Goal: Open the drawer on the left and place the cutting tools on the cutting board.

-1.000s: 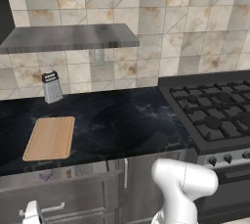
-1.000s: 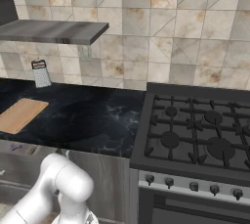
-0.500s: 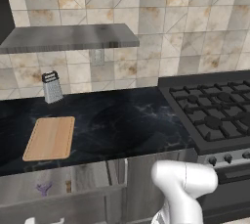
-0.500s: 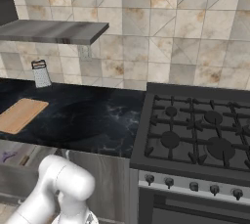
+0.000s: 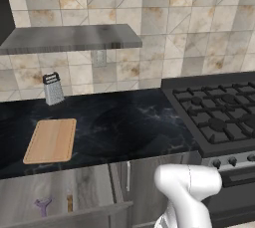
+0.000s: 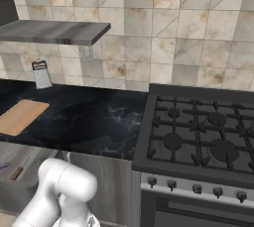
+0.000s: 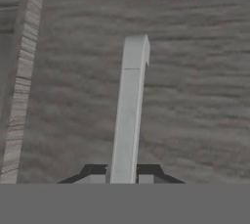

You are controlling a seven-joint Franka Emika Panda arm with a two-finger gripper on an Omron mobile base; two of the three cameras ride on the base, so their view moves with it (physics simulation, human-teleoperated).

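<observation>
No words, labels, brands or numbers can be read anywhere: the stove knobs [image 6: 196, 189] below the burners carry no legible marks (too small to tell), and the grater [image 5: 52, 88] is plain.

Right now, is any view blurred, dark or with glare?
Left base view: evenly lit, the board sharp, the peeler in the open drawer dim and small. Right base view: no glare on the counter. Hand view: soft and grainy, the handle between the shut gripper.
</observation>
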